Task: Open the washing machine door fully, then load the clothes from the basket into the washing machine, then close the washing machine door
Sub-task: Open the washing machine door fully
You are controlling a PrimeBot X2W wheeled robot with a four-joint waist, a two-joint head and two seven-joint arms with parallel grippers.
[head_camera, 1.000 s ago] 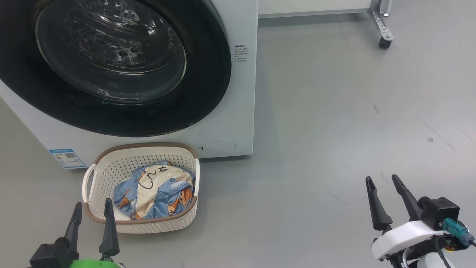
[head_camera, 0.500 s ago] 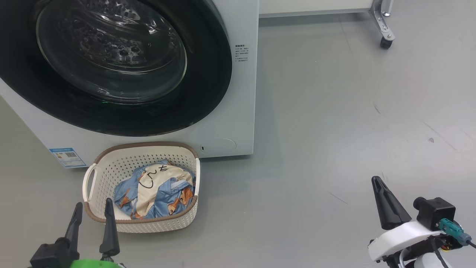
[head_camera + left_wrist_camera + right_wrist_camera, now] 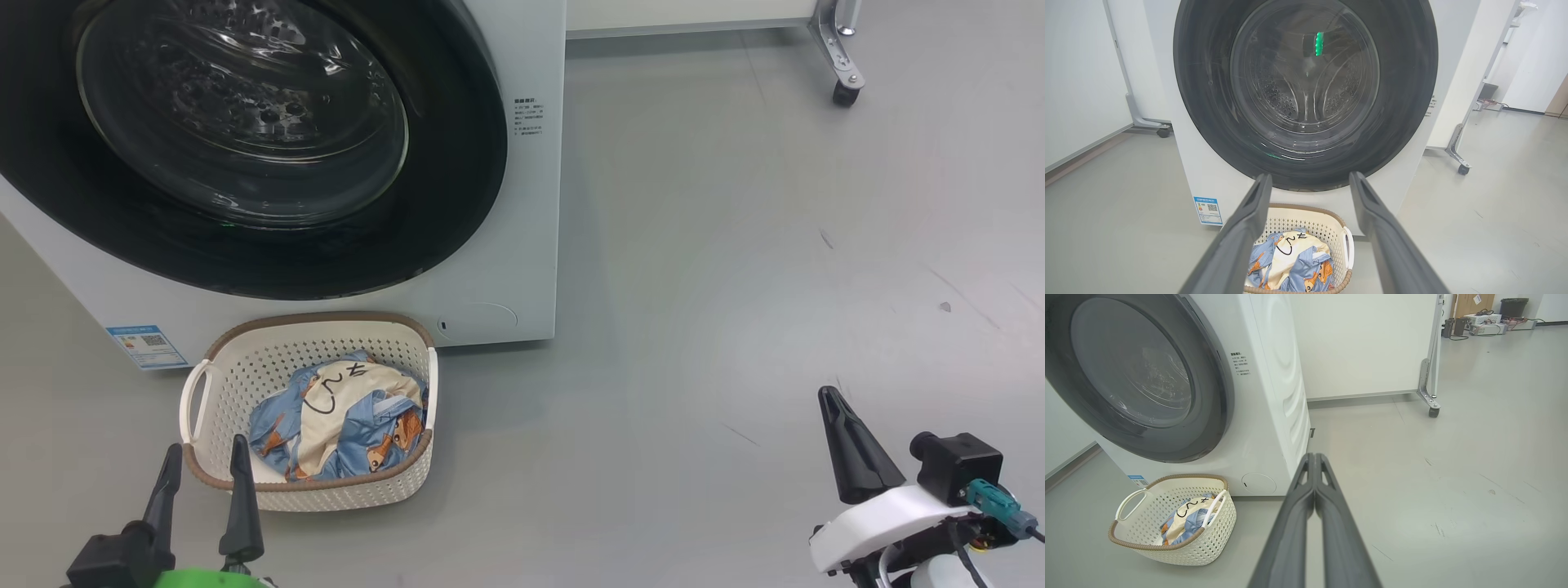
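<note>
The white washing machine (image 3: 498, 269) stands at upper left, its round black-ringed door (image 3: 245, 139) closed flat against the front. On the floor before it sits the cream basket (image 3: 245, 376) holding the light blue and cream clothes (image 3: 339, 416). My left gripper (image 3: 204, 453) is open just in front of the basket's near left corner, nothing between its fingers. My right gripper (image 3: 833, 396) is shut on nothing, low at the right over bare floor. The left wrist view faces the door (image 3: 1306, 94) and the basket (image 3: 1327, 222). The right wrist view shows fingertips (image 3: 1314, 457) pressed together.
Grey floor (image 3: 735, 245) stretches wide to the right of the machine. A white panel on a castor frame (image 3: 837, 57) stands at the back right. A blue label sticker (image 3: 147, 347) marks the machine's lower left front.
My right gripper has closed: its two fingers were spread a second ago and now meet in one point. The left gripper, the basket and the door have not moved.
</note>
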